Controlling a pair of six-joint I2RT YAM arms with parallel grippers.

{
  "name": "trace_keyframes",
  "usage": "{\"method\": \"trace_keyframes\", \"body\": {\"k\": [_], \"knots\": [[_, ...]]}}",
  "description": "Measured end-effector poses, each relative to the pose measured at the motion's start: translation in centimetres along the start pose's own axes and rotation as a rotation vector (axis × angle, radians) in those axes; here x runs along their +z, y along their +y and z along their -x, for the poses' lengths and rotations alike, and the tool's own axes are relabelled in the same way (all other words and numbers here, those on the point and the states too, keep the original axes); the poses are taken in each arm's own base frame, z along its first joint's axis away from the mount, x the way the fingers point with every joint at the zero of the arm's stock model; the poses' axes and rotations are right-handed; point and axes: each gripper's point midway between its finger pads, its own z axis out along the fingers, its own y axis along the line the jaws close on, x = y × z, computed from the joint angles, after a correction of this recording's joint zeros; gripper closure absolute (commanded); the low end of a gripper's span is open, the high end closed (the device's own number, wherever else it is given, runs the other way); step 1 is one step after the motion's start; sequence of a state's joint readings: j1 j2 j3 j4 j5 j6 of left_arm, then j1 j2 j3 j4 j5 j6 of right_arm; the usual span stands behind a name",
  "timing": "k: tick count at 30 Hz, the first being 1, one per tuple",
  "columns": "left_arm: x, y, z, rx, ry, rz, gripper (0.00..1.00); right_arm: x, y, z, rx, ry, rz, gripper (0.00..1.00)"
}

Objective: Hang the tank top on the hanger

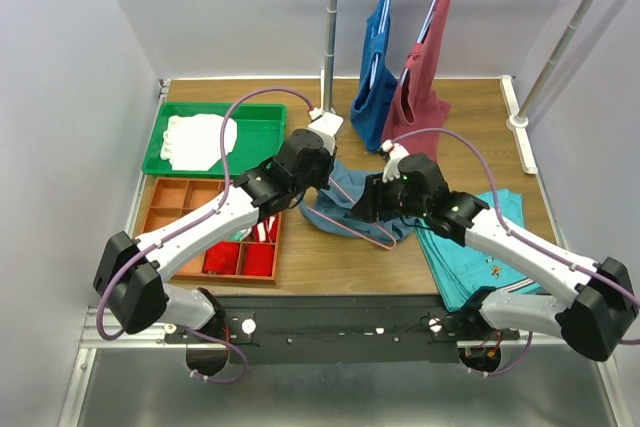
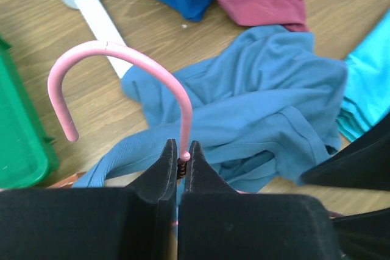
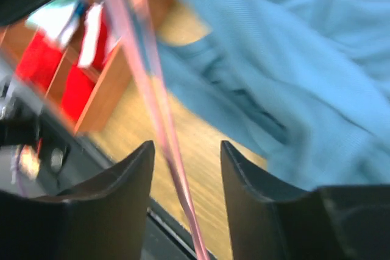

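Note:
The slate-blue tank top (image 1: 352, 190) lies crumpled on the wooden table at the middle; it also shows in the left wrist view (image 2: 268, 89) and the right wrist view (image 3: 317, 59). My left gripper (image 2: 181, 161) is shut on the twisted neck of the pink wire hanger (image 2: 122, 53), whose hook curves up and to the left above the cloth. My right gripper (image 3: 186, 150) is open, with a pink hanger wire (image 3: 152, 89) running between its jaws, closer to the left finger and touching neither. In the top view both grippers (image 1: 322, 179) (image 1: 368, 205) sit over the tank top.
A green tray (image 1: 255, 112) with white cloth is at back left. An orange compartment box (image 1: 175, 197) with red items is in front of it. Royal-blue (image 1: 375, 67) and maroon (image 1: 425, 77) tops hang at the back. Folded teal cloth (image 1: 470, 257) lies right. A pole base (image 1: 325, 112) stands behind.

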State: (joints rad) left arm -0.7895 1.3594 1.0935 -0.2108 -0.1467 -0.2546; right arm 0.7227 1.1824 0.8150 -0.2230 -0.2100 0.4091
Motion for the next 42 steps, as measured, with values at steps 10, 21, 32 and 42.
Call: {"method": "trace_keyframes", "body": {"k": [10,21,32,42], "knots": [[-1.1,0.8,0.8,0.016,-0.029,0.07,1.0,-6.9,-3.4,3.8,0.141,-0.259,-0.286,0.47],[-1.9,0.3,1.4,0.029,-0.052,0.06,1.0,-2.7,-6.7,-6.4,0.22,0.019,-0.33,0.49],[-2.1,0.1,1.5,0.033,-0.055,0.055,1.0,0.3,-6.6,-7.9,0.249,0.065,-0.281,0.53],[-2.1,0.7,1.7,0.031,-0.065,0.09,1.0,0.0,-8.4,-7.7,0.238,0.041,-0.376,0.99]]}}
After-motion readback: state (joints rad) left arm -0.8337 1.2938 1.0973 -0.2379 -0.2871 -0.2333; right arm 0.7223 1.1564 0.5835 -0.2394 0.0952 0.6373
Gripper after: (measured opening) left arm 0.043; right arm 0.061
